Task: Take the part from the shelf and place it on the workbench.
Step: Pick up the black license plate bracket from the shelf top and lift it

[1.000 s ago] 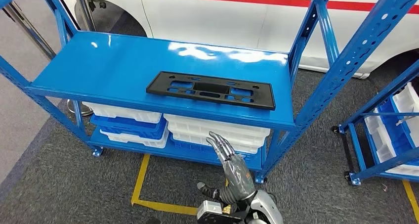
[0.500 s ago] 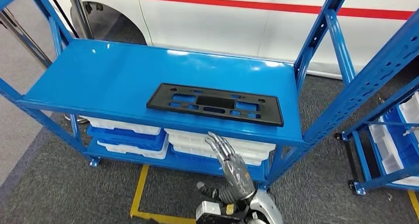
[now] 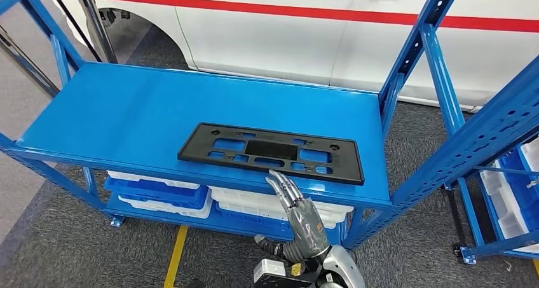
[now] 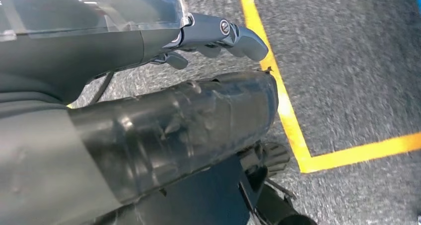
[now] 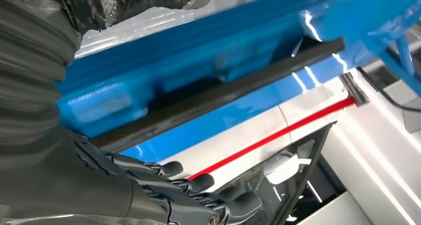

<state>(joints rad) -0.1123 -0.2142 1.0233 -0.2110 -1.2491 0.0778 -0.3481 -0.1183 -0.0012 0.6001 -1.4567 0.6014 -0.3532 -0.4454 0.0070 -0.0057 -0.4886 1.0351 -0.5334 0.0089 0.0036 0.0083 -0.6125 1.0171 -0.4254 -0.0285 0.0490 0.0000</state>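
Observation:
The part is a flat black plastic plate with several cut-outs, lying near the front edge of the blue shelf's top deck. My right hand is raised in front of the shelf, fingers stretched out and apart, their tips just above the deck's front edge by the part, holding nothing. In the right wrist view the hand is above the deck's level, with the part's dark edge seen from the side. My left hand hangs over the grey floor, fingers loosely extended, nothing in it.
White and blue bins fill the shelf's lower level. Blue uprights frame the deck's right end. A white car with a red stripe stands behind. Another blue rack is at the right. Yellow tape marks the carpet.
The camera has moved closer, so the shelf and the part sit lower and larger in the picture. My right hand's fingertips now reach close to the deck's front edge.

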